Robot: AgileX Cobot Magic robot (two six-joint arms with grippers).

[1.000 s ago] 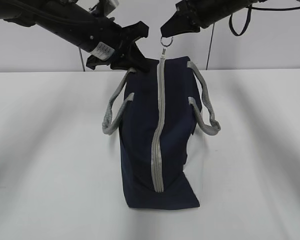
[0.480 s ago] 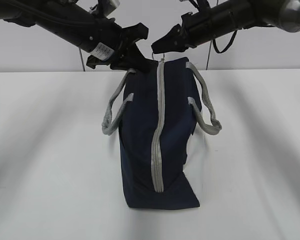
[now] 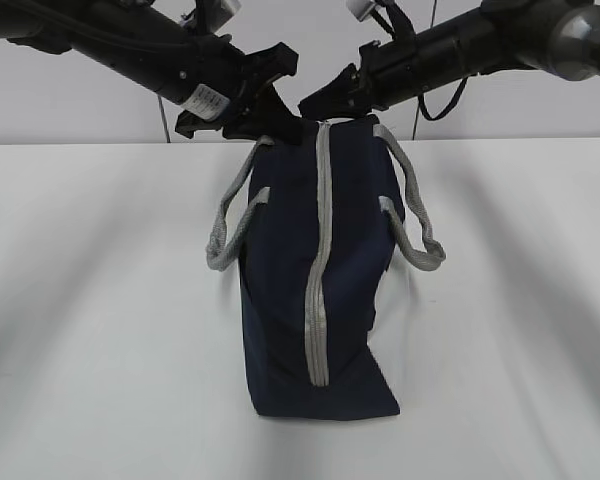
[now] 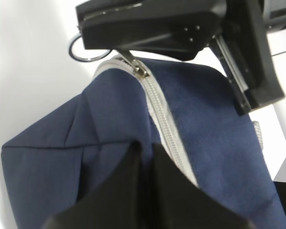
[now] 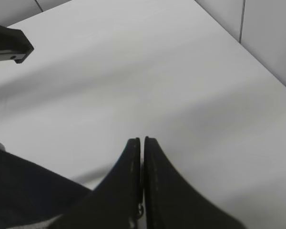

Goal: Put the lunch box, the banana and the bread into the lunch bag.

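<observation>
1. The lunch bag (image 3: 315, 270) stands upright in the middle of the white table (image 3: 100, 300), one narrow end facing the exterior camera, its grey zipper (image 3: 317, 270) running from the top edge down that end.
2. The zipper is shut along the whole stretch on show, so the bag's inside is hidden; the lunch box, banana and bread appear in none of the views.
3. Two grey webbing handles hang out to the sides, the left handle (image 3: 230, 220) and the right handle (image 3: 412, 215), both slack and apart from the grippers.
4. The left gripper (image 4: 142, 157) has its two fingers pressed together on a fold of the navy fabric at the bag's top edge, just beside the zipper.
5. The right gripper (image 3: 325, 103) sits at the top of the zipper; its fingers are closed tight, and in the left wrist view the metal ring pull (image 4: 81, 50) pokes out from beneath them, with the slider (image 4: 140, 71) just below.
6. The two arms crowd the bag's top from both sides.
7. A plain grey wall (image 3: 540, 100) stands behind the table.
</observation>
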